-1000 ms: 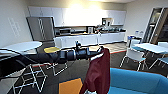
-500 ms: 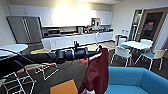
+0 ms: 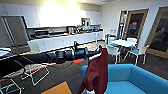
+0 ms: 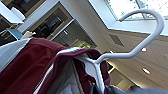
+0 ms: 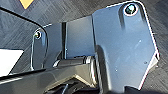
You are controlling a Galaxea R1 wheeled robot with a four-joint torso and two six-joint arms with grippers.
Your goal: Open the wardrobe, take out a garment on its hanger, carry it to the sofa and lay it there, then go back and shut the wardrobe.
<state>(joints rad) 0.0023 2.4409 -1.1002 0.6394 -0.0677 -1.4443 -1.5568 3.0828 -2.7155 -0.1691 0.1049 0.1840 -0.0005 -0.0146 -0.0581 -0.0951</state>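
So I'm on dark carpet in a break room, white kitchen counter [image 3: 62, 40] across the upper left, turquoise sofa [image 3: 130, 77] lower right. Compared with a second ago the view's swung, so the sofa sits bigger. My left gripper [image 3: 98, 53] is clamped on the hanger [image 4: 140, 47]; the garment [image 3: 96, 72] hangs straight down mid-frame, long axis vertical. Can't tell what my right gripper's doing.

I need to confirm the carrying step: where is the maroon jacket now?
In the head view, the maroon jacket hangs from the left arm's end, just in front of the blue sofa.
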